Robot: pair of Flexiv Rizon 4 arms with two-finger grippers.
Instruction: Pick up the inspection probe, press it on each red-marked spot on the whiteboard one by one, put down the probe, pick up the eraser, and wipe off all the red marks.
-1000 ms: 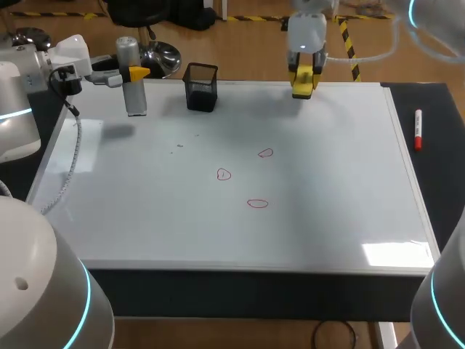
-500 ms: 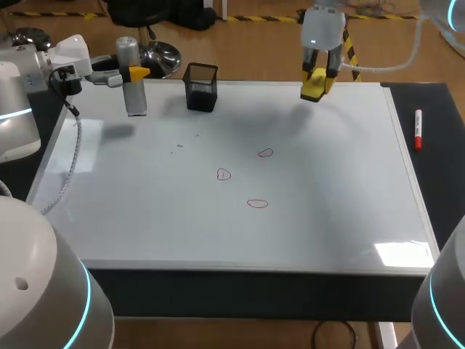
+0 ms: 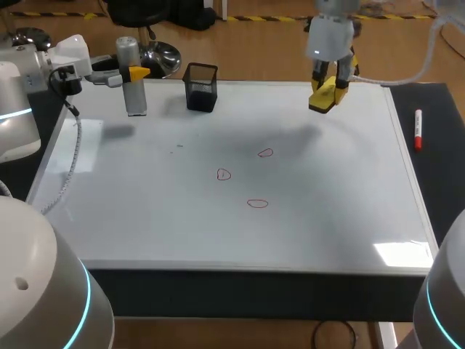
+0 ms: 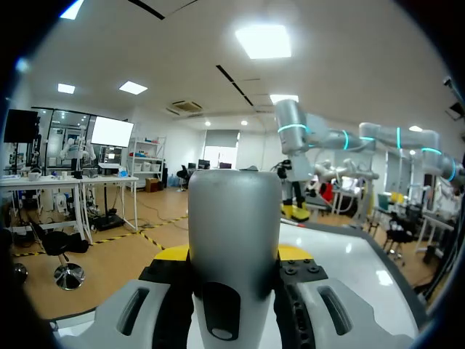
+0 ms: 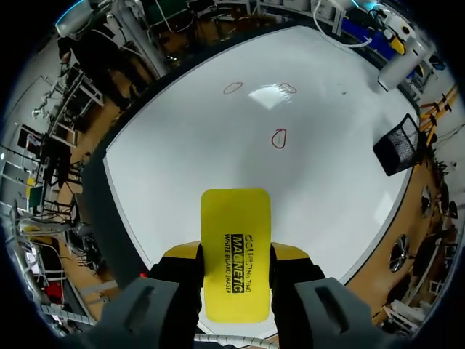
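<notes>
Eraser (image 5: 235, 247) is clamped in the right claw (image 3: 327, 91), probe (image 3: 131, 83) in the left claw (image 4: 234, 254). Three red marks (image 3: 223, 174) ahead of the eraser await wiping.

Three red marks (image 3: 265, 153) (image 3: 223, 174) (image 3: 257, 203), one probe (image 3: 131, 76), one eraser (image 3: 325, 94), one holder (image 3: 201, 87), one marker (image 3: 418, 129).

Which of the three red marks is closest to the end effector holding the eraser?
The rightmost red mark, farthest from the robot, is closest to the right end effector holding the eraser. The left mark and the near mark lie farther off.
</notes>
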